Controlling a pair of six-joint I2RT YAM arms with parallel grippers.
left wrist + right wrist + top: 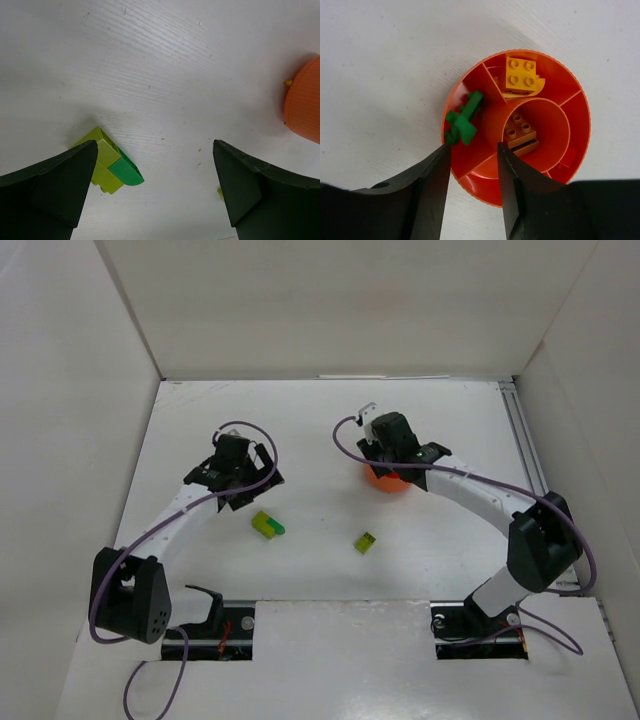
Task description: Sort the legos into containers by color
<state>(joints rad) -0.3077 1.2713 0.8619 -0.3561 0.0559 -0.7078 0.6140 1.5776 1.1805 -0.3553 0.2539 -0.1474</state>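
Observation:
The orange dish (470, 192) lies under my right gripper (472, 147), which is open and empty, its fingers straddling the near-left rim. The dish holds a yellow brick (521, 75) in the far compartment, a brown brick (521, 134) in the central cup, a green piece (464, 120) in the left compartment beside my left fingertip, and a red brick (566, 161) at the right. In the top view the dish (383, 483) shows partly under the right gripper (388, 468). My left gripper (155, 150) is open above the table, with a joined lime-and-green brick cluster (111, 167) by its left finger.
The cluster (267, 525) lies just below the left gripper (255, 490) in the top view. A lone lime brick (365, 541) sits mid-table, below the dish. White walls enclose the table on three sides. The dish's side (305, 102) shows at the right of the left wrist view.

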